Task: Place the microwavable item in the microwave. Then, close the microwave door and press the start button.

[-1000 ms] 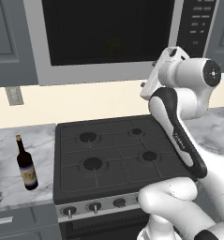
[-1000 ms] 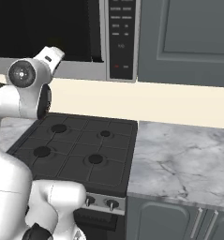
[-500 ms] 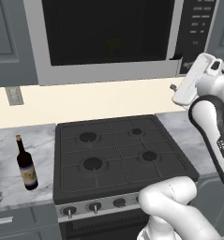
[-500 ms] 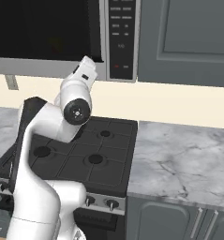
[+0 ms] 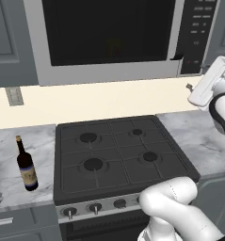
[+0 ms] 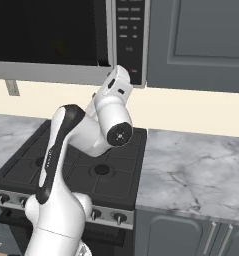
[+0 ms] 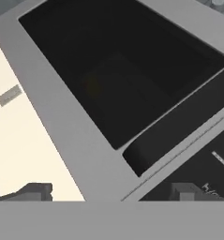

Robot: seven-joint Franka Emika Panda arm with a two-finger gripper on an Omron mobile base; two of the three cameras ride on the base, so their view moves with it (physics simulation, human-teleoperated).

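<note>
Nearest to us in the left base view is the stove (image 5: 118, 155), black with four burners, and its row of knobs (image 5: 95, 207) along the front edge. On the marble table (image 5: 5, 160) to the left of the stove stands a dark wine bottle (image 5: 26, 164), upright, well apart from the burners. On the right side of this view we see the white hand of the arm raised over the table, with the claw (image 5: 189, 86) pointing toward the wall just below the microwave (image 5: 109, 37). In the hand view the two dark tips (image 7: 33, 191) stand with a wide gap between them, so the claw is open and holds nothing. Behind them is the lower right corner of the microwave door (image 7: 118, 79), which is shut, and the dark button panel (image 7: 207, 168) beside it. Through the dark glass we can see a faint yellow shape, the cup (image 5: 115, 46), inside the microwave. In the right base view the hand is just under the button panel (image 6: 130, 35).
</note>
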